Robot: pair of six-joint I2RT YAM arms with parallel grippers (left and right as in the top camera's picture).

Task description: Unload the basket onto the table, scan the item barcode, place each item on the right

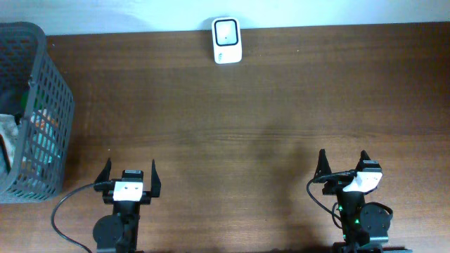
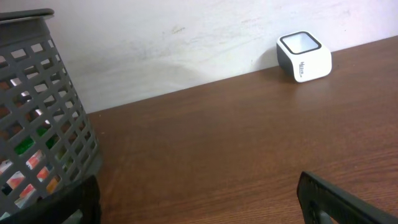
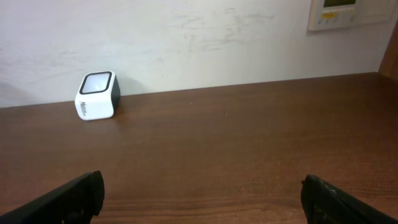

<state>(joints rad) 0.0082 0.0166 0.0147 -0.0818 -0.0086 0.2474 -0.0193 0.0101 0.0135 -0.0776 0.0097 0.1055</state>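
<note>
A small white barcode scanner [image 1: 226, 41] with a dark-framed window stands at the table's far edge; it also shows in the left wrist view [image 2: 305, 57] and the right wrist view [image 3: 97, 95]. A grey slatted basket [image 1: 42, 91] at the left holds colourful packaged items [image 1: 43, 133], seen through the slats [image 2: 31, 177]; no barcode is readable. My left gripper [image 1: 130, 172] rests open near the front edge, just right of the basket, with nothing between its fingers. My right gripper [image 1: 344, 163] sits open at the front right, also with nothing in it.
The brown wooden table [image 1: 239, 126] runs up to a white wall [image 3: 199, 37]. A wall-mounted control panel [image 3: 341, 12] shows at the top right of the right wrist view. The basket's wall [image 2: 43, 106] stands close to my left fingers.
</note>
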